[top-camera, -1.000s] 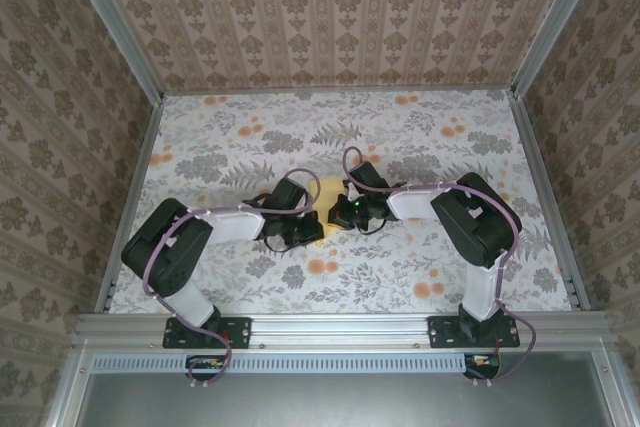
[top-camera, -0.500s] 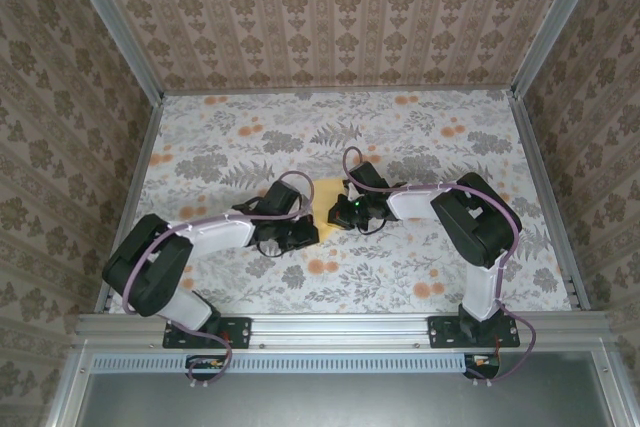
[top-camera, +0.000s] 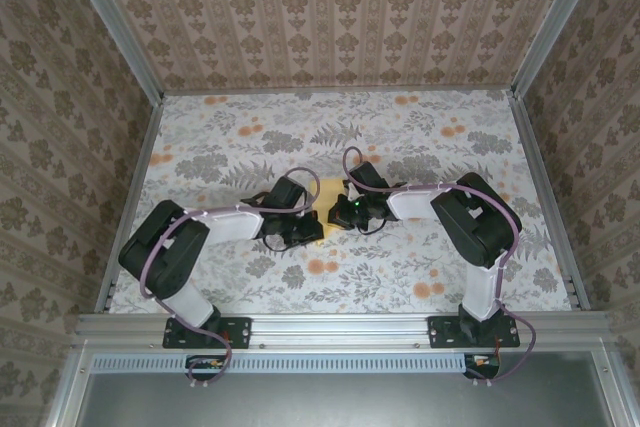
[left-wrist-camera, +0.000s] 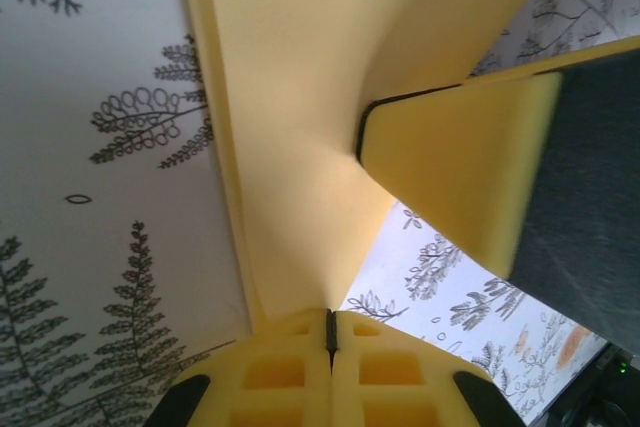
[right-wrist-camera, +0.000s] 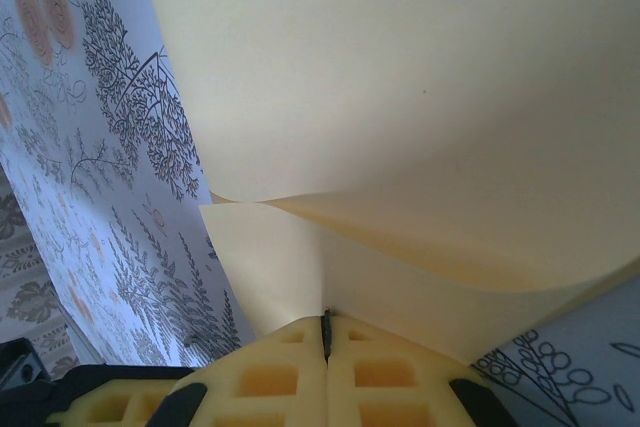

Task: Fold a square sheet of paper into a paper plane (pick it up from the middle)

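The pale-yellow sheet of paper [top-camera: 321, 233] sits at the table's middle, between the two grippers and mostly covered by them. It is bent and folded over into layers [right-wrist-camera: 420, 97]. I cannot tell whether it has a paper plane's pointed shape. My left gripper [left-wrist-camera: 330, 332] is shut on one edge of the paper [left-wrist-camera: 300, 127], and the right gripper's yellow finger [left-wrist-camera: 465, 172] shows just beyond it. My right gripper [right-wrist-camera: 325, 332] is shut on the opposite edge. Seen from above, the left gripper [top-camera: 307, 228] and right gripper [top-camera: 336, 213] nearly touch.
The table [top-camera: 430, 147] wears a floral cloth with small orange flower prints [top-camera: 322, 267]. Patterned walls [top-camera: 340, 17] and metal rails close in the back and both sides. Both arms reach inward from the near rail [top-camera: 340, 327].
Half a second ago the left arm's elbow sat lower and further left, with more paper showing. It is back where it was a second ago. The right arm has not moved.
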Controlling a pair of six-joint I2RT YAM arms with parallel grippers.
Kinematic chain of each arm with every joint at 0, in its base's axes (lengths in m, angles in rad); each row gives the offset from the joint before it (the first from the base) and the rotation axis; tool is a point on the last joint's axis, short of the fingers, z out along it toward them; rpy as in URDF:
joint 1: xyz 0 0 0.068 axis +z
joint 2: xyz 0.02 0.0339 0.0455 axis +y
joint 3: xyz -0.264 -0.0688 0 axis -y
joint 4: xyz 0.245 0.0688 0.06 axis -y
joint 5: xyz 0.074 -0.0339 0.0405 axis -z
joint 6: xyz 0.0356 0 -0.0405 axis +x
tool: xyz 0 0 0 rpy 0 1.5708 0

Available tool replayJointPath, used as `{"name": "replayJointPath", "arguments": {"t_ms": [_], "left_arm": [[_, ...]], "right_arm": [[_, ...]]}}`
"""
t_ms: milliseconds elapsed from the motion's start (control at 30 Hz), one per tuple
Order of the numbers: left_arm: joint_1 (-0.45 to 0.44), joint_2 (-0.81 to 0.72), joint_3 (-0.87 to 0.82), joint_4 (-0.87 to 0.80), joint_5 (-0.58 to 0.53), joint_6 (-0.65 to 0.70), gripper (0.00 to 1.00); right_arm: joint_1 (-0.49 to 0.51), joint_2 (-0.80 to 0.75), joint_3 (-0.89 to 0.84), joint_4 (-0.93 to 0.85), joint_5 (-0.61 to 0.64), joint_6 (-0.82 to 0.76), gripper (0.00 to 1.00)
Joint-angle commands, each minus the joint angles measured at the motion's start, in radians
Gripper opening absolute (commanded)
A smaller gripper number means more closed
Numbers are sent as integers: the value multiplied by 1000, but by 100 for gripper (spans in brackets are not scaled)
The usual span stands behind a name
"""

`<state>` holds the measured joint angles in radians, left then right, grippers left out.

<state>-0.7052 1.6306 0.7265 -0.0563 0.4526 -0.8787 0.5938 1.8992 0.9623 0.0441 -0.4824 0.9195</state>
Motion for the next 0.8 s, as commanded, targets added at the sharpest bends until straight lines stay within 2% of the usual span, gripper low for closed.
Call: {"name": "replayJointPath", "arguments": {"t_ms": [0, 367, 767], "left_arm": [[4, 26, -4, -14, 4, 21, 0], [5, 41, -53, -79, -38, 40, 0], [4, 49, -44, -90, -35, 46, 0]], "right_arm": [[-3, 36, -33, -91, 91, -9, 2], [29, -88, -86, 31, 15, -181, 4], [51, -29, -36, -41, 68, -162, 4]]}}
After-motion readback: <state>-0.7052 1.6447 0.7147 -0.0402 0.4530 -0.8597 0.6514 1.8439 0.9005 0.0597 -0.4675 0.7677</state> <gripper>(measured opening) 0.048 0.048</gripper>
